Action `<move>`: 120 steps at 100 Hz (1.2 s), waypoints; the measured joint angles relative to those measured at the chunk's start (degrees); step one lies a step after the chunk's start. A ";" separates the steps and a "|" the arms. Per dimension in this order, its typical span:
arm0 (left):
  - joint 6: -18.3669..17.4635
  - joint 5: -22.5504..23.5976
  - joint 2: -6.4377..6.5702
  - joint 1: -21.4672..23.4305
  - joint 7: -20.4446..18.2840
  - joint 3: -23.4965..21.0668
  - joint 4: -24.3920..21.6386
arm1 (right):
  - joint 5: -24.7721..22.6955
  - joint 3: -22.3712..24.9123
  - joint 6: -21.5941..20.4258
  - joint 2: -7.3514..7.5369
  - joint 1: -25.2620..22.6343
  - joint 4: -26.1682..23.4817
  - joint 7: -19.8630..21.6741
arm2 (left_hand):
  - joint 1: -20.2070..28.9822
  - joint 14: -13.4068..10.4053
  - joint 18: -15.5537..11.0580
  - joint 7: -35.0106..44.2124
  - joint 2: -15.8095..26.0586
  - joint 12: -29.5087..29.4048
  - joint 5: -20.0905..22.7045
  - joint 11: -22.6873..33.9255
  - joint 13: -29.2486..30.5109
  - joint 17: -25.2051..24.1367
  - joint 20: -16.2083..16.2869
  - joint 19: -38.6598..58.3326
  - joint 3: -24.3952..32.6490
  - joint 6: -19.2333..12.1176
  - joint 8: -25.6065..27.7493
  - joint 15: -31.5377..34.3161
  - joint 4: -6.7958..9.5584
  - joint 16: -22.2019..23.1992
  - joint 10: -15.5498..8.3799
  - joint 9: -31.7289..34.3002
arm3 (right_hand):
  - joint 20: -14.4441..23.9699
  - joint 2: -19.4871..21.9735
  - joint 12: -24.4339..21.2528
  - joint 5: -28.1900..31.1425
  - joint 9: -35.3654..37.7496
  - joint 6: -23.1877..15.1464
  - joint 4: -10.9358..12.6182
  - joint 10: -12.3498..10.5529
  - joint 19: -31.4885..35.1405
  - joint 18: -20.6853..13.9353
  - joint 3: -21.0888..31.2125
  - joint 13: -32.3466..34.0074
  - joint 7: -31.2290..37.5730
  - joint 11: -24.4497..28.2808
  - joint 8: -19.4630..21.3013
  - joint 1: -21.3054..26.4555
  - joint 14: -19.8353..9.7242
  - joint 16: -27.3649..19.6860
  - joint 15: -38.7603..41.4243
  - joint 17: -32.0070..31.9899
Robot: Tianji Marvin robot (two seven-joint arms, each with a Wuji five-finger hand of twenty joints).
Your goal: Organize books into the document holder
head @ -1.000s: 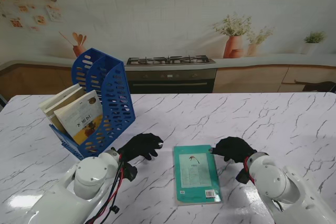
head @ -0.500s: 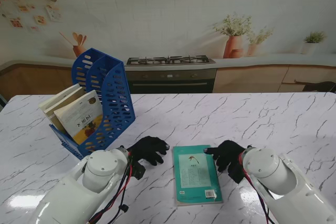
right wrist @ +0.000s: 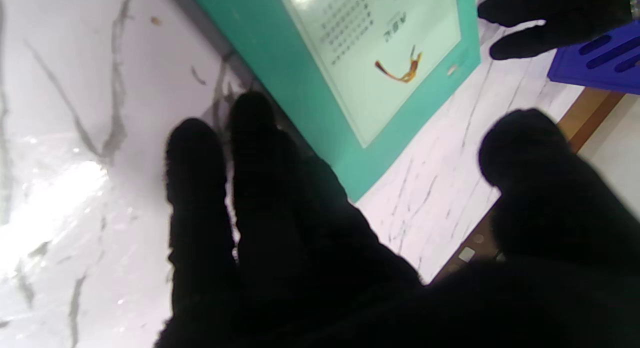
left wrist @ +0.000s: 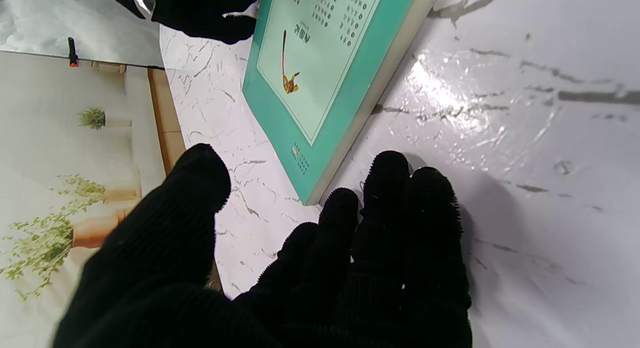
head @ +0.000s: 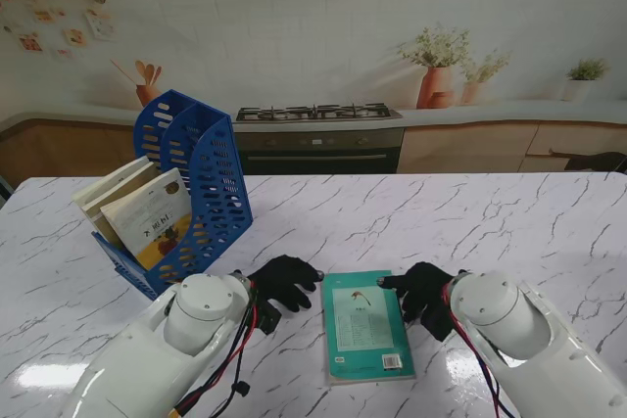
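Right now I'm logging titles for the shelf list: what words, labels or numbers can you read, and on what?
Teal book: title and block of small print on the cover, too small and blurred to read.
Barcode label on its near corner: digits unreadable.
Yellow-covered book in the blue document holder: dark title characters, too small to read.
Nothing reads clearly.

Changes recorded over the last second:

- Left hand in black knit glove [head: 284,281]: moved slightly right across the white marble-patterned table [head: 509,222], from just short of the flat teal-covered paperback book [head: 365,325] to just beside the far end of its left edge. Fingers held loosely apart, nothing held. Its white forearm has swung in behind it.
- Right hand in black knit glove [head: 423,296]: moved left and slightly nearer, now at the book's far right corner; contact cannot be confirmed. Fingers apart, nothing held. Its white forearm has drawn inward.
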 measured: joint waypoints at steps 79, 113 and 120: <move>-0.85 -5.43 0.37 -4.03 -4.77 2.85 3.91 | 8.73 -1.15 3.57 -3.13 0.14 1.07 -12.11 | 1.16 1.72 1.50 -6.33 1.73 4.67 -1.13 4.16 -0.68 3.83 -1.10 -1.54 0.10 3.61 -0.64 -0.62 0.01 0.37 4.55 -3.72 | 0.74 0.07 2.30 -6.13 -3.36 5.00 0.00 5.55 -6.95 9.62 6.09 -2.94 4.42 5.82 6.26 0.69 11.91 6.58 11.00 -17.44; -1.38 -7.29 0.16 -3.38 -3.96 2.17 4.01 | 20.08 1.48 6.54 -6.74 0.14 2.07 -19.14 | 1.22 1.99 1.55 -13.25 1.73 6.81 -1.04 5.60 -2.08 3.84 -0.48 -1.55 0.10 2.98 -0.64 -1.31 0.01 1.04 6.02 -6.99 | -0.30 -0.12 2.48 -8.83 -7.13 3.90 0.00 11.35 -5.58 23.55 9.05 -7.06 -2.77 5.15 4.89 0.69 21.60 6.48 11.94 -20.66; -1.58 -7.55 0.12 -3.34 -3.97 2.17 4.07 | 21.07 1.41 6.36 -7.17 0.12 2.19 -19.50 | 1.22 2.10 1.55 -14.12 1.73 6.79 -1.04 4.97 -2.65 3.84 -0.41 -1.55 0.10 2.91 -0.64 -0.85 0.01 1.13 6.03 -6.92 | -0.30 -0.70 2.46 -10.06 -7.75 3.14 0.00 10.61 -5.33 23.55 9.68 -7.75 -2.31 4.86 4.89 0.69 21.27 6.48 11.94 -20.40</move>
